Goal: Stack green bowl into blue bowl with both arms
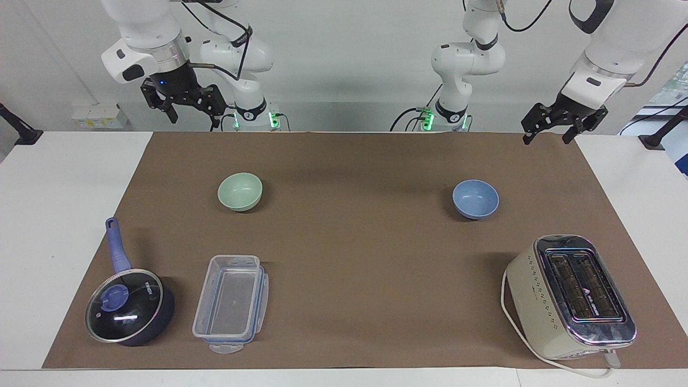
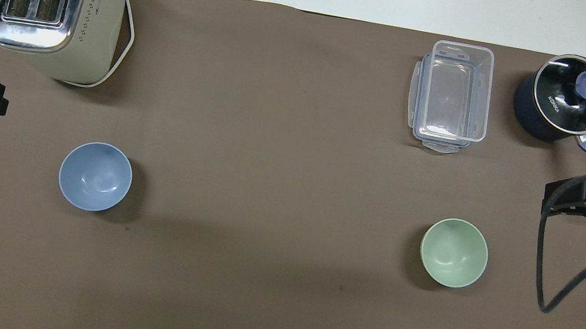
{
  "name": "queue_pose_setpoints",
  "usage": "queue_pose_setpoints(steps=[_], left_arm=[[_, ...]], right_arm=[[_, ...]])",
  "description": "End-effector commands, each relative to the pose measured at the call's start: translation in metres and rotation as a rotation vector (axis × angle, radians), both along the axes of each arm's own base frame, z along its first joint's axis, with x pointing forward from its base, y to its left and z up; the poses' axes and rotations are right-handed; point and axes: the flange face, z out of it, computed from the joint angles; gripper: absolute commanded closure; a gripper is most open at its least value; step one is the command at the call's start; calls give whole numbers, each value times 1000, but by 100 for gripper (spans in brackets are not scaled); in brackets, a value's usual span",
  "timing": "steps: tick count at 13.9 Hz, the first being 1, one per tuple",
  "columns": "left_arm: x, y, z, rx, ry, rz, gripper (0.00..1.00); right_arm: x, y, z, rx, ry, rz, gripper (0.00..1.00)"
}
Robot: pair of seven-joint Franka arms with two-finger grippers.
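The small round pale mint-green bowl (image 1: 240, 191) sat upright on the brown-covered worktop (image 1: 355, 258) toward the right arm's end, and the small round periwinkle-blue bowl (image 1: 475, 199) sat upright toward the left arm's end, the two well apart and about equally near the robots. Both were mouth-up and round, so neither had a long axis or a preferred heading; any approach angle around the rim looked equally good. The right end effector (image 1: 183, 105) hung high over the worktop at its own end, about midway between front and back, fingers spread and holding nothing; the left end effector (image 1: 564, 124) hung likewise over the worktop at its end, fingers parted and empty. Nothing of the task appeared done. Farther from the robots than the green bowl stood a clear plastic rectangular food container (image 1: 231, 303) and, beside it, a dark saucepan with a glass lid and blue handle (image 1: 129, 306); farther than the blue bowl lay a cream and chrome two-slot toaster (image 1: 572, 295). The main risks, as I judged them: a thin-rim pinch on the smooth matte green bowl could slip or tip it as it lifted; a handover between arms could drop it if one released early; and a release off-centre over the blue bowl could leave the green bowl perched on the rim or knock the blue bowl sideways.
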Motion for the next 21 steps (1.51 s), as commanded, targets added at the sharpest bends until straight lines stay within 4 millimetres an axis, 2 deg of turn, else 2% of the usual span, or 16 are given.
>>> queue_pose_setpoints(steps=[1, 6, 17, 21], left_arm=[[0, -3, 4, 9, 6, -20, 0], [-1, 3, 4, 4, 3, -12, 0], [-3, 2, -1, 4, 15, -12, 0], [-8, -6, -4, 5, 23, -25, 0]], right_arm=[[-4, -5, 1, 28, -25, -11, 0], [-3, -7, 2, 14, -35, -11, 0], [-1, -7, 4, 14, -49, -11, 0], [0, -2, 4, 16, -64, -5, 0]])
